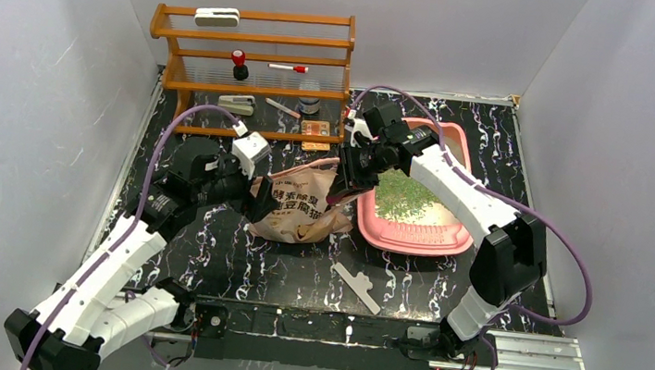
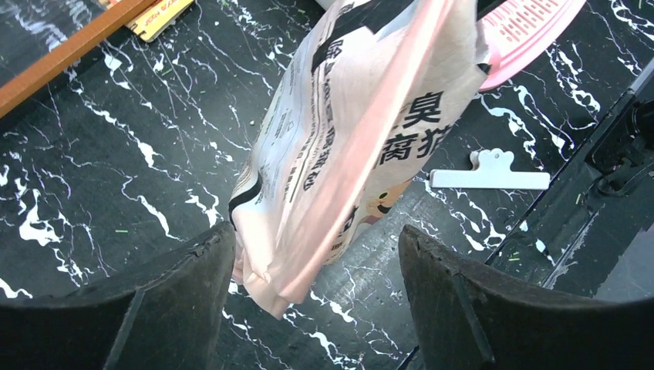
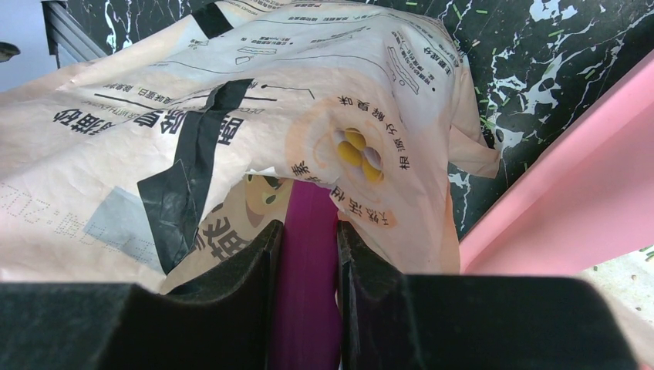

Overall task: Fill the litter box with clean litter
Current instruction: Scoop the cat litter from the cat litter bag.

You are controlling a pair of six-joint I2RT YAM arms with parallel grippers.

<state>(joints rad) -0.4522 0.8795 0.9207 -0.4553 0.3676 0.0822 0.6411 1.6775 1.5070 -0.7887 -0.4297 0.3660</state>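
Observation:
The pink litter box point(image 1: 447, 243) lies right of centre, with green clean litter point(image 1: 401, 198) covering part of its floor. A beige printed bag point(image 1: 303, 205) stands upright just left of the box. My right gripper point(image 1: 343, 182) is at the bag's mouth, shut on the purple scoop's handle point(image 3: 308, 270); the scoop's head is hidden inside the bag point(image 3: 270, 116). The box's pink wall point(image 3: 555, 208) is to the right. My left gripper point(image 2: 316, 254) is open at the bag's left end, and a bag point(image 2: 355, 131) corner hangs between its jaws, close to the left finger point(image 2: 185, 285).
A wooden shelf rack point(image 1: 254, 65) with small items stands at the back left. A white clip point(image 1: 357, 286) lies on the black marbled table in front of the bag; it also shows in the left wrist view point(image 2: 490, 173). Grey walls enclose three sides.

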